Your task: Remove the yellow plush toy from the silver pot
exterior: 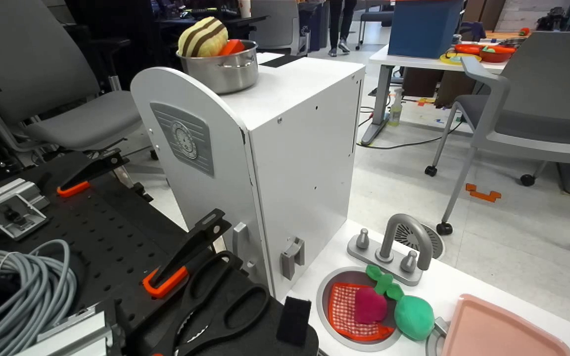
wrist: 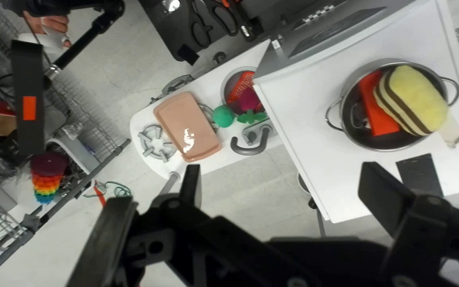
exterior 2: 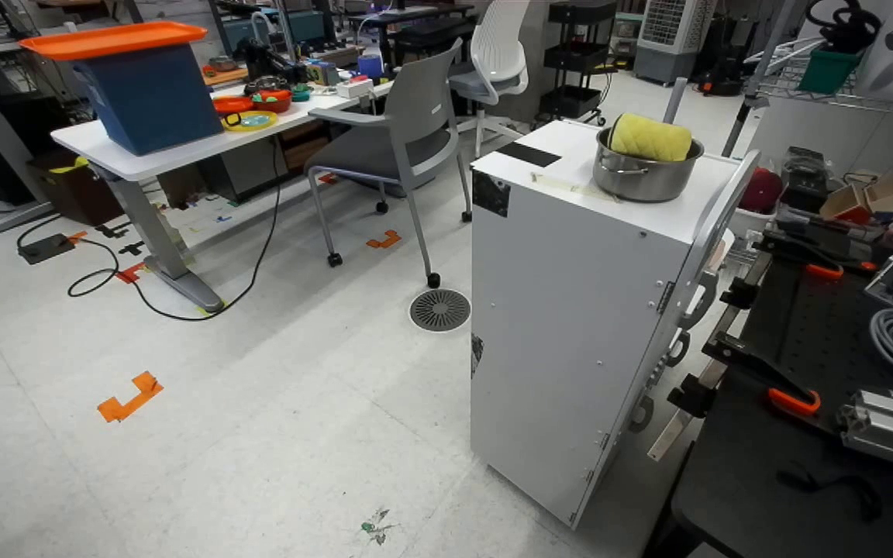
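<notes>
Lifting the yellow toy (wrist: 414,99) should be easy: likely light, squishy, not slippery. Pinch the bulge above the rim of the pot (exterior: 230,75); avoid the red block (wrist: 376,109) beside it. Rounded, dark brown stripes, sits in the pot, upper right of wrist view. Gripper (wrist: 279,177) spread wide, holding nothing.

The gripper (wrist: 280,175) shows low in the wrist view, its jaws (both visible) spread well apart.
</notes>
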{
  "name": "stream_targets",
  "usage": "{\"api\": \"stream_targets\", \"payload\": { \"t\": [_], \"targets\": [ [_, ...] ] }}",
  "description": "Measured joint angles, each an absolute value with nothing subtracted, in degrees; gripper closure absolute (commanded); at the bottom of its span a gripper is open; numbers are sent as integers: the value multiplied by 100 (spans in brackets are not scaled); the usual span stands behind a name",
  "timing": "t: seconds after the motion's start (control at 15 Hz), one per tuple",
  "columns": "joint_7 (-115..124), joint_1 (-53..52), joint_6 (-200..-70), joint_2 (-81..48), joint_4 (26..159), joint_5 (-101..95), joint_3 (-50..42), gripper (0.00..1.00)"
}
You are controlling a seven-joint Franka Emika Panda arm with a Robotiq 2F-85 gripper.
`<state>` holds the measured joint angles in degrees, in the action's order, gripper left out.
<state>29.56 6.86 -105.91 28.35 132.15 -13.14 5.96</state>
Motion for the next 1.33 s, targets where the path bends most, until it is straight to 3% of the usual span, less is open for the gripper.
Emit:
{"api": "stream_targets", "payload": {
  "t": [1.33],
  "targets": [
    [1805, 480, -11042, 2734, 13241, -202, 257, 0]
  ]
}}
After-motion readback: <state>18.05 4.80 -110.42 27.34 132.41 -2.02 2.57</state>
